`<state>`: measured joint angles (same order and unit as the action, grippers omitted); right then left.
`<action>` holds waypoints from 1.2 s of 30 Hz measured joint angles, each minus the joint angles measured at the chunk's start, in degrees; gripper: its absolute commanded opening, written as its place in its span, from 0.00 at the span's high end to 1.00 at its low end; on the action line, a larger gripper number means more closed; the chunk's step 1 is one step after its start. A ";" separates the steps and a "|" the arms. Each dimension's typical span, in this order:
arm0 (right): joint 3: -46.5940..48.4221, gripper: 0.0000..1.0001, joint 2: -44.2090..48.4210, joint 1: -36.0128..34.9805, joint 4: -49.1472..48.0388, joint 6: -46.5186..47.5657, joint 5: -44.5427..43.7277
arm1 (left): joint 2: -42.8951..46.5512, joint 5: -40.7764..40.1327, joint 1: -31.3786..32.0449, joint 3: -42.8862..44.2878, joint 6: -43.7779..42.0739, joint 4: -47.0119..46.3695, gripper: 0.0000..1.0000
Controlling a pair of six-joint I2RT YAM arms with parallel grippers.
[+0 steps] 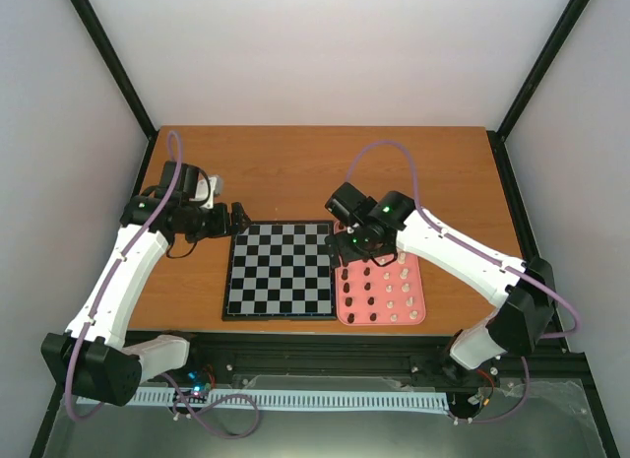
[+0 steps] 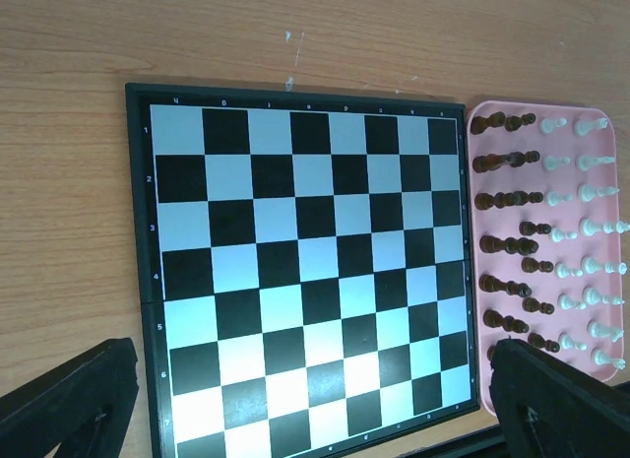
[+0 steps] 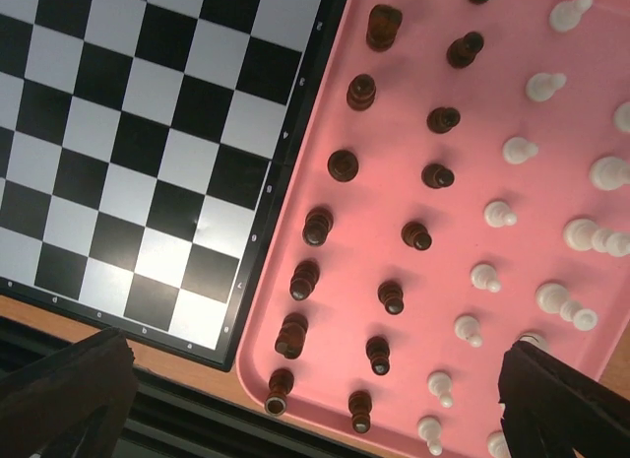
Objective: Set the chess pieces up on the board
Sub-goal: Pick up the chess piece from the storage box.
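The chess pieces all stand on a pink tray point(image 3: 389, 197). The dark pieces point(image 3: 343, 164) are in two columns on the side nearer the board, and the cream pieces point(image 3: 500, 214) are in columns on the far side. In my right wrist view they fill the right half of the frame, most of them upright, though a few of the cream ones are too blurred to judge.

The board point(image 1: 280, 268) lies flat in the middle of the overhead view, on the wooden table point(image 1: 295, 172) towards its near edge. The tray sits right against the board's right border.

My right gripper point(image 1: 356, 243) hangs over the tray's upper left corner in the overhead view, where tray and board meet. Its fingers point(image 3: 69, 394) are spread wide, one in each bottom corner of the right wrist view. Nothing is between them but the tray and board below.

My left gripper point(image 1: 234, 220) is just off the board's upper left corner in the overhead view, above the table. Its fingers point(image 2: 69, 399) are also spread wide, at the two bottom corners of the left wrist view. They grip nothing, and most of the board and the tray lie in sight beyond them.
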<state>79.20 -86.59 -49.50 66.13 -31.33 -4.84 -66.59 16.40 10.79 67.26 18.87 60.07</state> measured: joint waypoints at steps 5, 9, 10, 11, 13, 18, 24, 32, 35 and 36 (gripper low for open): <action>0.72 0.00 0.39 0.00 0.15 0.00 -1.49 | -0.11 -0.11 0.00 0.33 -0.31 0.11 0.00; 0.70 0.00 0.87 0.00 0.42 0.63 -1.79 | -0.44 -0.13 0.00 0.61 -0.66 0.24 0.00; 0.61 0.00 1.11 0.00 0.35 0.90 -1.75 | -0.50 -0.15 0.00 0.61 -0.70 0.26 0.00; 0.37 0.00 1.49 0.00 0.11 1.16 -1.64 | -0.57 -0.15 0.00 0.61 -0.74 0.33 0.00; -1.03 0.00 3.28 0.00 -0.92 1.81 -1.11 | -0.68 -0.17 0.00 0.61 -0.87 0.46 0.00; -3.87 0.10 9.25 0.00 -2.71 2.27 -0.90 | -0.74 -0.35 0.00 0.61 -1.38 0.50 0.00; -9.31 0.27 10.34 -2.60 -3.80 0.26 0.28 | -1.18 -0.52 0.00 0.61 -2.56 1.03 0.00; -17.59 0.47 7.65 -15.93 -4.81 -9.07 3.21 | -0.70 -0.28 0.00 -1.64 -2.67 0.87 0.00; -19.02 0.55 7.67 -17.20 -6.27 -12.59 3.89 | -0.50 0.02 0.00 -2.71 -2.67 0.83 0.00; -19.74 0.56 7.67 -17.29 -6.93 -13.66 4.09 | -0.33 0.17 0.00 -3.08 -2.67 0.79 0.00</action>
<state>59.46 -78.91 -66.78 59.20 -44.99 -0.75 -66.92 16.58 10.79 64.18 16.21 60.86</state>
